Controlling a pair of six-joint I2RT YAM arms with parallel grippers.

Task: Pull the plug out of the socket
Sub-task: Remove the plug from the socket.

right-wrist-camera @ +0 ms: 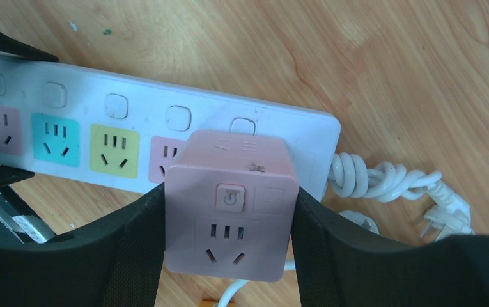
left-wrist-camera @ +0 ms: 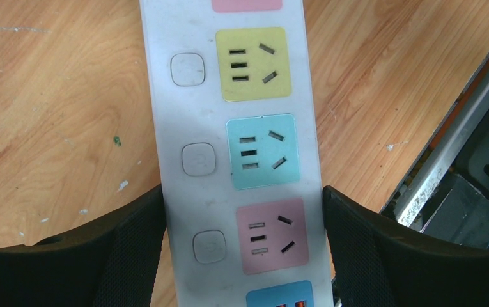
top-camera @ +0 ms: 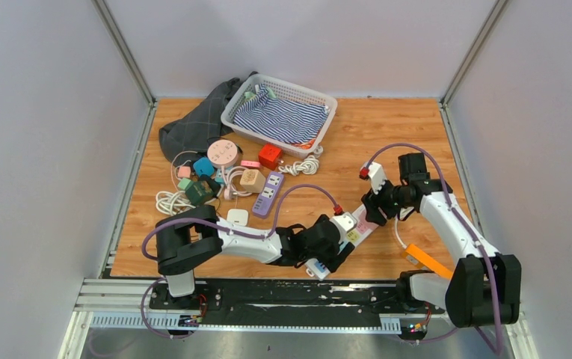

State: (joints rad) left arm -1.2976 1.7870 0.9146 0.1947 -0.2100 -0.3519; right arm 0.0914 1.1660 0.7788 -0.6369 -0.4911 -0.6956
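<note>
A white power strip (left-wrist-camera: 158, 96) with coloured sockets lies on the wooden table near the front edge. My left gripper (left-wrist-camera: 243, 243) is shut on it, with one black finger (left-wrist-camera: 126, 256) pressed against each long side by the pink socket. At the strip's cable end (right-wrist-camera: 305, 128) stands a pink cube plug (right-wrist-camera: 232, 211), and my right gripper (right-wrist-camera: 229, 243) is shut on its two sides. The cube hides its own pins and the socket beneath it. In the top view the two grippers (top-camera: 340, 238) (top-camera: 372, 209) sit close together over the strip (top-camera: 357, 228).
The strip's coiled white cable (right-wrist-camera: 382, 179) lies past its end. Several adapters and cords (top-camera: 215, 179) and a purple strip (top-camera: 268, 194) lie at centre left. A white basket (top-camera: 327, 101) stands at the back, with a dark cloth (top-camera: 193, 127) beside it. An orange piece (top-camera: 426, 259) and the metal rail (left-wrist-camera: 459, 147) are close by.
</note>
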